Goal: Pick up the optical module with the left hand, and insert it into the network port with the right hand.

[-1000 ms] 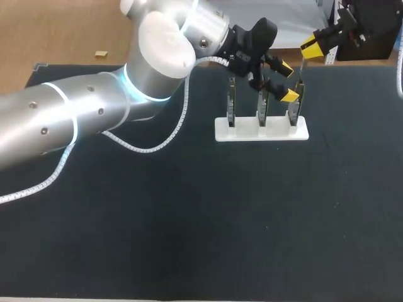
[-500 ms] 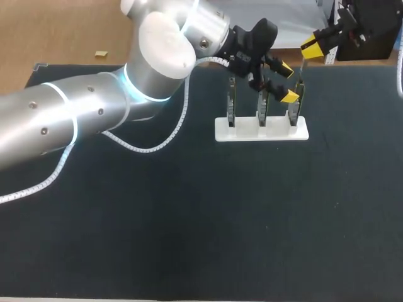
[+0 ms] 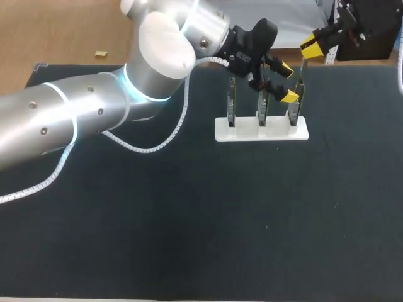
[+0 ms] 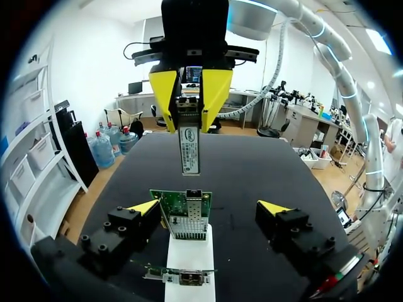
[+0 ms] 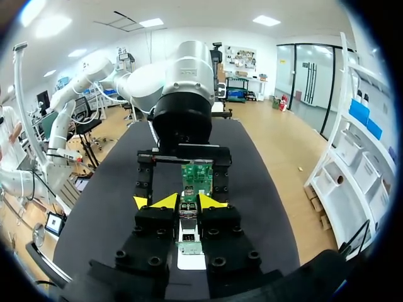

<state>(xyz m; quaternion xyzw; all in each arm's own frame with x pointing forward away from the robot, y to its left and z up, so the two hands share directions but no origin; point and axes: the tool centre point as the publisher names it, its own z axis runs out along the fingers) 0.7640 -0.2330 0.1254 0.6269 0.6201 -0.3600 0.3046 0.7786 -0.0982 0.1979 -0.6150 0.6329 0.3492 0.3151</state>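
Above the card [image 4: 182,204] in the white stand [image 4: 189,258], a slim silver module [image 4: 189,151] with a white label is gripped upright by the right gripper [image 4: 189,118]. The left gripper [image 4: 208,207] is spread open around that card.

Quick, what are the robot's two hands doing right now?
Left hand: open, with a network card between its fingers.
Right hand: closed, holding the optical module.
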